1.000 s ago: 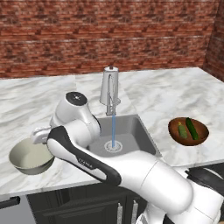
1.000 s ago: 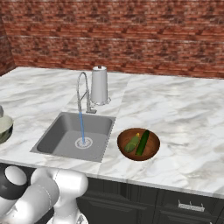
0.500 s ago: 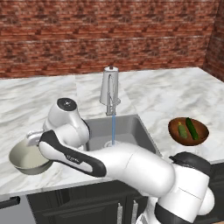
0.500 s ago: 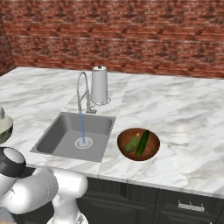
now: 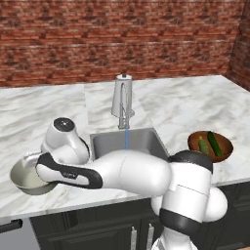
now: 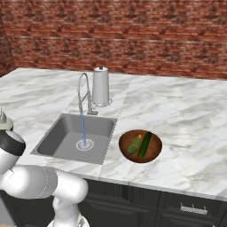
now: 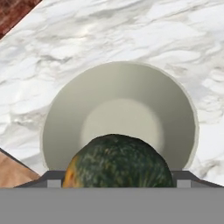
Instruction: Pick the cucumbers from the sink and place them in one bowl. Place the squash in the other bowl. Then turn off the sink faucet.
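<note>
In the hand view my gripper (image 7: 117, 178) is shut on the squash (image 7: 116, 159), a mottled dark green round vegetable wedged between the two fingertips. It hangs right above the other bowl (image 7: 65, 113), deep and pale grey-beige, whose cream inside lies directly below. In the left base view that bowl (image 5: 22, 178) sits on the counter left of the sink (image 5: 146, 139), with my hand over it. Both cucumbers (image 5: 214, 143) lie in the shallow reddish-brown bowl (image 5: 223, 150), right of the sink. The sink faucet (image 5: 122, 95) is running a thin blue stream into the basin.
Grey-veined marble counter (image 6: 186, 115) spreads around the sink, backed by a brick wall (image 5: 122, 39). My white arm stretches across the front of the basin in the left base view. The counter's front edge runs just in front of both bowls.
The hand has drifted a little further left over the pale bowl, the elbow swinging with it. The grip on the squash is unchanged and the water keeps running.
</note>
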You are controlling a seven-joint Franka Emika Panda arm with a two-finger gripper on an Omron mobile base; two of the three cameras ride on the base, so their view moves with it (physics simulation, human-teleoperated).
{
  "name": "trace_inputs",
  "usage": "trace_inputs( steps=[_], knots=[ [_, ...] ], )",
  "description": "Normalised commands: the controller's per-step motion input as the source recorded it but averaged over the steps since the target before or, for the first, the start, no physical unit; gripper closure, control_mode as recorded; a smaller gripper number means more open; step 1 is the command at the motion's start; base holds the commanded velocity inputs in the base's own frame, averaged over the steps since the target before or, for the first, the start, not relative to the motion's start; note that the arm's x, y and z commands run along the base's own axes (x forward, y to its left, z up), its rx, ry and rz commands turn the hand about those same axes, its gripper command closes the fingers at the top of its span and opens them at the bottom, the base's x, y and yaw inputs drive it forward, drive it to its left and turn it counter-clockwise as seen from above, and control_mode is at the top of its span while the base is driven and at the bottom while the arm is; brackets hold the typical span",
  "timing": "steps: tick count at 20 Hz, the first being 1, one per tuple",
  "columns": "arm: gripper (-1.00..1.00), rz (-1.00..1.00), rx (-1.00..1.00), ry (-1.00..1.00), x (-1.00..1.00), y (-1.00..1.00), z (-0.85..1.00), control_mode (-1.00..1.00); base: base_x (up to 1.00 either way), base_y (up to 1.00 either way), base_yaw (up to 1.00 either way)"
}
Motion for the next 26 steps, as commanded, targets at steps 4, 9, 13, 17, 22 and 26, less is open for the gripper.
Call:
trace_inputs(
  steps=[4, 9, 13, 17, 22, 26],
  knots=[
    [-1.0, 0.0, -0.02, 0.06, 0.05, 0.04, -0.09, -1.0, 0.0, 0.0, 0.0],
    [-1.0, 0.0, 0.0, 0.07, 0.0, 0.07, 0.04, -1.0, 0.0, 0.0, 0.0],
    [-1.0, 0.0, -0.02, 0.0, 0.0, 0.13, -0.01, -1.0, 0.0, 0.0, 0.0],
    [-1.0, 0.0, -0.01, 0.0, -0.07, 0.05, 0.03, -1.0, 0.0, 0.0, 0.0],
    [-1.0, -0.05, 0.0, -0.03, -0.39, -0.27, 0.3, -1.0, 0.0, 0.0, 0.0],
    [-1.0, -0.07, 0.0, -0.04, -0.58, -0.61, 0.24, -1.0, 0.0, 0.0, 0.0]
  ],
)
